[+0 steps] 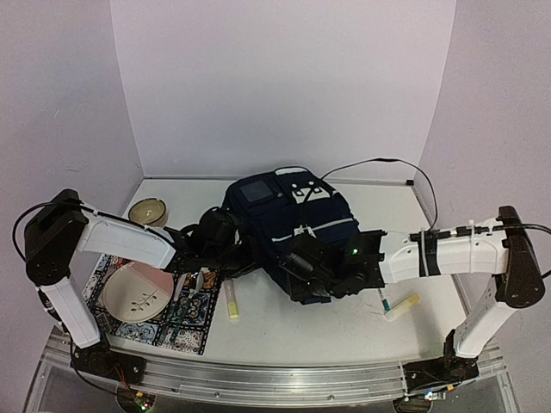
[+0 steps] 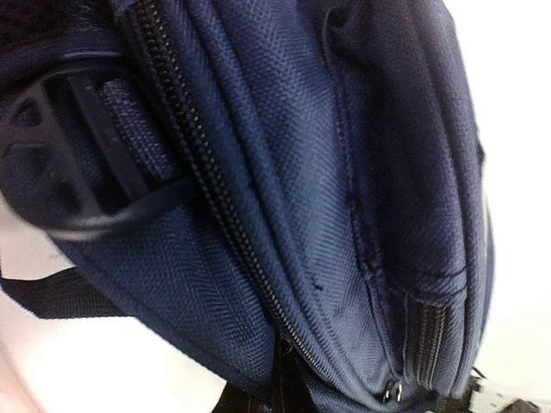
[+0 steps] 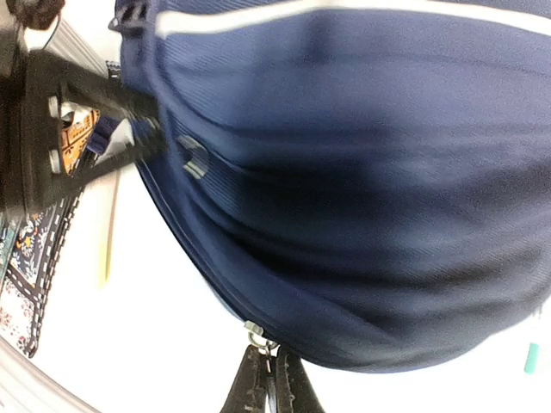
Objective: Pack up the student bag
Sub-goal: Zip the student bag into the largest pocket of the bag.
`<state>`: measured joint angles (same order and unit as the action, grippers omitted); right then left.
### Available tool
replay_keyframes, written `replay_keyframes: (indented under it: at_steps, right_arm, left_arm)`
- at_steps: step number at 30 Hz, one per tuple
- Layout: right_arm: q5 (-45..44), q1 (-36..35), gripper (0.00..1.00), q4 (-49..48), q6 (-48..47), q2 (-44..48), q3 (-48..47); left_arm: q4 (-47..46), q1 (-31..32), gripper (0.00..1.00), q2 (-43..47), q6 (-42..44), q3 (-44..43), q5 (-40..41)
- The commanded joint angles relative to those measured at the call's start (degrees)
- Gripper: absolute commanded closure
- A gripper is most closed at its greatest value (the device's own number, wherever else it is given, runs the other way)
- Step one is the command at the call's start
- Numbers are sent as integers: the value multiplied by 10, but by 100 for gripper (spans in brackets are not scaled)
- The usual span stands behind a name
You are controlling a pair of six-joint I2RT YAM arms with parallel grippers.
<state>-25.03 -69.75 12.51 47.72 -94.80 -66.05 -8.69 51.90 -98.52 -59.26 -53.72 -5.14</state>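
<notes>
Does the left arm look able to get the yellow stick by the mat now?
Probably, once it lets go: the yellow stick lies uncovered close to the left fingers, which are shut on the student bag.

Pale lilac walls point(image 1: 284, 77), white table point(image 1: 344, 331)

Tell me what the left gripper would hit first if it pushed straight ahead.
The backpack: its navy fabric fills the view just ahead of the left gripper, probably in contact, though depth is hard to judge.

Student bag point(image 2: 344, 215) fills view (zipper point(image 2: 225, 225) running diagonally)
</notes>
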Motion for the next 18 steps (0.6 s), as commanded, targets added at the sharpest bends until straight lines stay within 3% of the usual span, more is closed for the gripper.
replay_keyframes:
  at_steps: [1, 9, 18]
  right_arm:
    - [-14, 3, 100, 92, -16, 43, 12]
    - [-12, 4, 100, 116, -33, 47, 1]
    - [-10, 6, 100, 119, -42, 43, -10]
  left_arm:
    - [103, -40, 100, 32, 116, -71, 109]
    - [222, -84, 100, 26, 227, -163, 172]
    - [274, -120, 100, -1, 301, -210, 200]
